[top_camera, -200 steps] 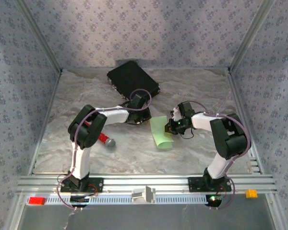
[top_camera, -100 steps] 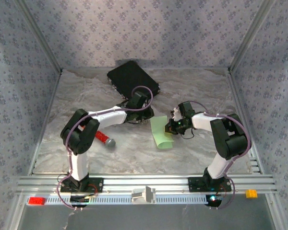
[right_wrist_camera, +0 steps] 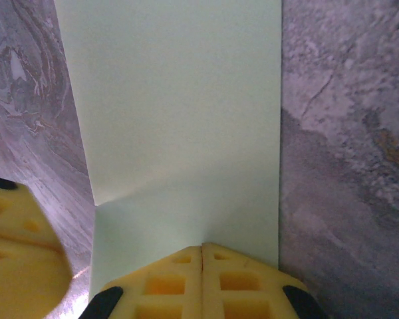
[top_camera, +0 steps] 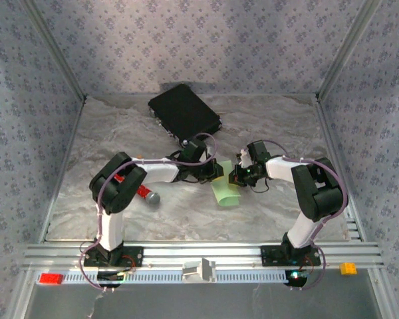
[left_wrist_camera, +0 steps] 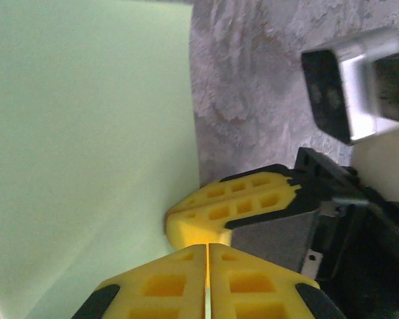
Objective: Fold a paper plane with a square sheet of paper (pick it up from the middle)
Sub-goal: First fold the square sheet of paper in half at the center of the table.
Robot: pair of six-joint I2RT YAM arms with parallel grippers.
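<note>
On the marbled table (top_camera: 120, 126), the paper (top_camera: 225, 191) lies at centre, its place unchanged. The right gripper (top_camera: 235, 178) stays pinched on its right edge. The left gripper (top_camera: 215, 174), fingers closed on themselves, has moved from beside the case (top_camera: 184, 110) to the paper's left edge.

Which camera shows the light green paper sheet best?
The right wrist view: the green sheet is close up, with both side edges and a crease plain to see. The top external view shows it small and far off; the left wrist view catches one part and one edge.
</note>
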